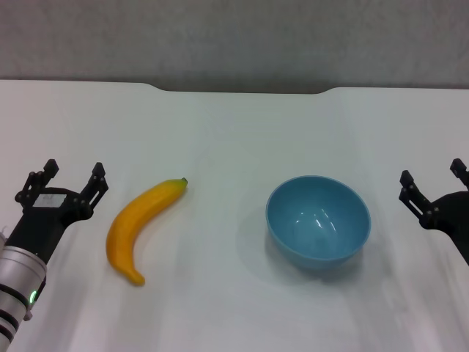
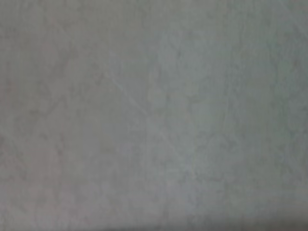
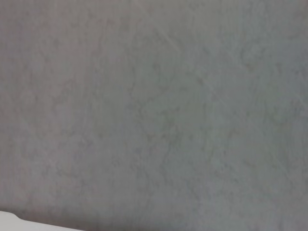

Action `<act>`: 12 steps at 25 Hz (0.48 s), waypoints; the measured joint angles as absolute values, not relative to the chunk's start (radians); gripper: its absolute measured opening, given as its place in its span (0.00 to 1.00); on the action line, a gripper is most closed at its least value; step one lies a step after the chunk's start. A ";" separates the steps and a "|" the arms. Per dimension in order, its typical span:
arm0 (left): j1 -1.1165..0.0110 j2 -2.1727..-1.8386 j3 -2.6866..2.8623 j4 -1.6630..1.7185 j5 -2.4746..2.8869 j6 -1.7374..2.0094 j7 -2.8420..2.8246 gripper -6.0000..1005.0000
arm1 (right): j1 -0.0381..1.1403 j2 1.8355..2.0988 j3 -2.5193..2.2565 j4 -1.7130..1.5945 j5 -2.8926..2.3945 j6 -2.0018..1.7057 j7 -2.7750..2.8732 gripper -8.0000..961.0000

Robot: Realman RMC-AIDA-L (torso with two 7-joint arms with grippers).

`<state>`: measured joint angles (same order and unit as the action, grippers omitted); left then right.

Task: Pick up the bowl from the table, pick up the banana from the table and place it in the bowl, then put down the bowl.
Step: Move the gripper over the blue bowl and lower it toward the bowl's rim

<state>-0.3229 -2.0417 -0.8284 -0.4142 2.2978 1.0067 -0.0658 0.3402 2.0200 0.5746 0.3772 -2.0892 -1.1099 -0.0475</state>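
The light blue bowl [image 1: 318,222] stands upright and empty on the white table [image 1: 234,132], right of centre. The yellow-orange banana [image 1: 141,226] lies on the table left of centre, its dark tip pointing to the far side. My left gripper [image 1: 73,176] is open and empty, well above the table just left of the banana. My right gripper [image 1: 432,178] is open and empty at the right edge of the head view, a little right of the bowl. Both wrist views show mostly a blank grey surface.
The table's far edge has a notch [image 1: 242,90] with a grey wall behind it. Bare tabletop lies between the banana and the bowl and in front of both.
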 joint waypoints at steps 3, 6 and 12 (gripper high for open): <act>-0.320 -2.042 -0.830 -0.414 2.298 1.010 -0.065 0.83 | 0.340 2.020 0.575 0.378 -2.089 -1.107 -0.047 0.93; -0.318 -2.042 -0.831 -0.415 2.298 1.014 -0.066 0.83 | 0.340 2.020 0.574 0.378 -2.089 -1.106 -0.047 0.93; -0.317 -2.043 -0.831 -0.421 2.298 1.012 -0.069 0.83 | 0.342 2.018 0.568 0.381 -2.089 -1.103 -0.046 0.93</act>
<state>-0.3168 -2.0426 -0.8315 -0.4210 2.2976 1.0121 -0.0690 0.3425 2.0184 0.5683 0.3809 -2.0892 -1.1028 -0.0463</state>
